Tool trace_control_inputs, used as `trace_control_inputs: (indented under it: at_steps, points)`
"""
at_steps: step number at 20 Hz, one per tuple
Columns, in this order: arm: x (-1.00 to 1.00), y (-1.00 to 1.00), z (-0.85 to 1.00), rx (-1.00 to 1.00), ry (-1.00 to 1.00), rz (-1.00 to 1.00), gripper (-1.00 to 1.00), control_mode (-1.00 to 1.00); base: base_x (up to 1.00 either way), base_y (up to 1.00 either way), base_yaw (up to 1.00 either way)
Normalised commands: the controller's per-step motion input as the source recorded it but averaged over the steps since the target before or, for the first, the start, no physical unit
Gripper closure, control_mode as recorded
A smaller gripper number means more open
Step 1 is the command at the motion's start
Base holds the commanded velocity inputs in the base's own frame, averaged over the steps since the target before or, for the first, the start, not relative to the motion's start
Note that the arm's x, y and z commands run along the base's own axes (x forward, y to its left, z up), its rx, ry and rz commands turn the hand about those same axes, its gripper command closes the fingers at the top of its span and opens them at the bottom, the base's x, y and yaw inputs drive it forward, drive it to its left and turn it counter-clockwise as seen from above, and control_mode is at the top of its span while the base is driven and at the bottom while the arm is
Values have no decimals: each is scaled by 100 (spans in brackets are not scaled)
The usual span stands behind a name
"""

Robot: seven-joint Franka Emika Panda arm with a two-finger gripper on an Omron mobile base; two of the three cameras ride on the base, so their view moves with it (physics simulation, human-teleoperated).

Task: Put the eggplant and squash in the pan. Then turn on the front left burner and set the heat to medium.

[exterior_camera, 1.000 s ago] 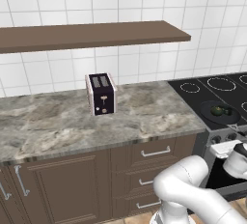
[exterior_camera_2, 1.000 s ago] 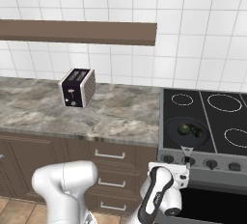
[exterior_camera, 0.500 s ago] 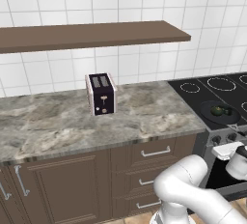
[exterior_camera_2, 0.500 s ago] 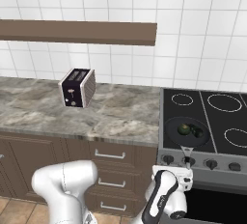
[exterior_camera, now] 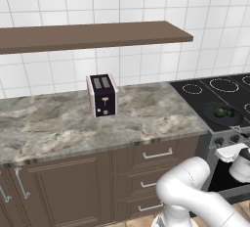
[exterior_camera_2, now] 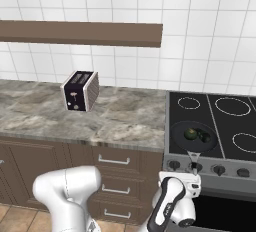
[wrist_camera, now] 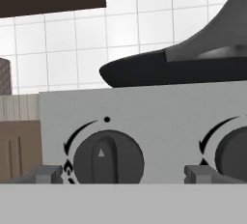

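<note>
hand view: stove knob sits centred between the open pincer.

Round dark grey-black frying pan above gripper; dark knob, white arrow, on pale grey panel.

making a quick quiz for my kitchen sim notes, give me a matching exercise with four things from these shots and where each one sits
Things:
1. toaster
2. squash
3. pan
4. knob

Places:
A. on the stove's front panel, just ahead of the open hand
B. on the marble counter, left of the stove
C. inside the pan, beside the eggplant
D. on the stove's front left burner

Pairs: 1-B, 2-C, 3-D, 4-A
</note>
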Motion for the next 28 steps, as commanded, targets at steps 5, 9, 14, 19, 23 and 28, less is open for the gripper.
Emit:
trace_control_inputs:
  at_steps: [5, 9, 14, 19, 23, 28]
  points:
    - [-2, 15, 0, 0, 0, 0, -100, -100, 0, 0, 0]
    - [6, 6, 2, 0, 0, 0, -100, -100, 0, 0, 0]
    - [10, 0, 7, 0, 0, 0, -100, -100, 0, 0, 0]
    - [9, 0, 1, 0, 0, 0, -100, -100, 0, 0, 0]
    - [14, 0, 0, 0, 0, 0, -100, -100, 0, 0, 0]
    - [11, 0, -4, 0, 0, 0, -100, -100, 0, 0, 0]
